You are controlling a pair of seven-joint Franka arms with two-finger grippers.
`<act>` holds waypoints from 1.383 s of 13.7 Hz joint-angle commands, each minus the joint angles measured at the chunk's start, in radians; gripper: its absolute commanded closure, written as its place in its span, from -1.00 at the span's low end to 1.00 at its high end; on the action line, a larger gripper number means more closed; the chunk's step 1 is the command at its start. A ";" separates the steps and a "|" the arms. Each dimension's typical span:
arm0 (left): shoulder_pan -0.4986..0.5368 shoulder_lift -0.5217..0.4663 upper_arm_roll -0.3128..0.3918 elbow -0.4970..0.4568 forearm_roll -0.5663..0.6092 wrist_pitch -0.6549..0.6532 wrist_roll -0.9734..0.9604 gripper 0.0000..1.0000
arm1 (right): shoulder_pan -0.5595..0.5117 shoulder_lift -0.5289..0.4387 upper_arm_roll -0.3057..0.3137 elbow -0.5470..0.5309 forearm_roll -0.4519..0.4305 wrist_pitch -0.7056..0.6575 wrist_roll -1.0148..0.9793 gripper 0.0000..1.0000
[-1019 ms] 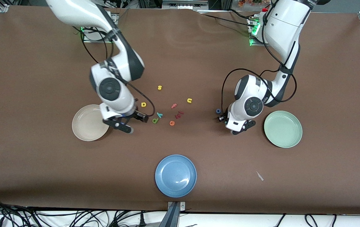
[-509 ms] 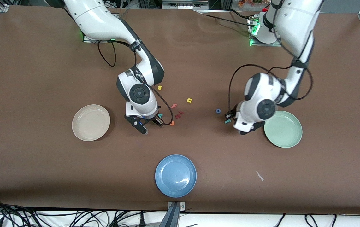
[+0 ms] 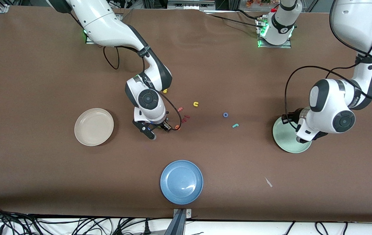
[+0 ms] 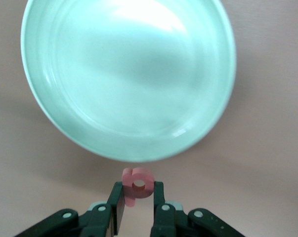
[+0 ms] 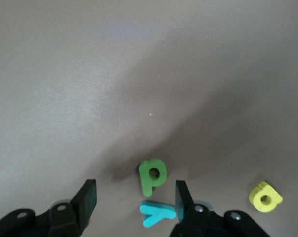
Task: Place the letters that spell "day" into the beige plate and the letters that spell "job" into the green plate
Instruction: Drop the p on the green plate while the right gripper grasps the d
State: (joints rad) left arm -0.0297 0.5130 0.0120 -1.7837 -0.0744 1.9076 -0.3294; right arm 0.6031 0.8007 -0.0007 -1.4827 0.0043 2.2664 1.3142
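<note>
A: What lies nearest the front camera?

B: A round blue plate (image 3: 181, 181) close to the table's near edge, with bare brown tabletop (image 3: 42, 169) on both sides of it. A small pale scrap (image 3: 268, 182) lies toward the left arm's end.

A: And the 2 task plates?

B: The round cream-beige plate (image 3: 94, 126) sits toward the right arm's end with nothing in it. The round pale mint-green plate (image 3: 287, 138) sits toward the left arm's end, partly covered by the left arm's wrist.

A: What is the left gripper doing?

B: The left gripper (image 4: 138, 207) hangs over the tabletop just beside the green plate's rim, clenched on the salmon-red foam b (image 4: 137, 182).

A: The right gripper?

B: The right gripper (image 5: 136, 197) is low over the middle of the table, fingers spread on either side of the green foam d (image 5: 152, 176) and teal foam y (image 5: 157, 213); the yellow foam a (image 5: 265, 196) lies beside them. In the front view the arm hides all 3.

A: Anything loose in the open?

B: The thin teal foam j (image 3: 235, 125) and, a little farther, the blue foam ring o (image 3: 225, 115), with bare table around them. The yellow u (image 3: 195, 104) lies farther still.
</note>
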 commanded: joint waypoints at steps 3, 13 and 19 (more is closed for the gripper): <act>0.020 0.079 -0.011 0.030 0.027 0.083 0.072 0.69 | 0.009 0.014 -0.009 -0.013 -0.009 0.024 0.019 -0.43; -0.105 0.053 -0.093 0.087 0.002 0.094 -0.458 -0.99 | 0.000 -0.017 -0.024 -0.016 -0.010 0.004 -0.056 0.60; -0.188 0.117 -0.113 0.069 -0.114 0.327 -0.977 -0.93 | -0.055 -0.139 -0.134 -0.045 0.014 -0.266 -0.404 0.60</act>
State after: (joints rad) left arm -0.2005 0.6096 -0.1052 -1.7107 -0.1729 2.1912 -1.1580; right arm 0.5768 0.7142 -0.1197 -1.4815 0.0040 2.0525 1.0152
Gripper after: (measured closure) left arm 0.031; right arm 0.727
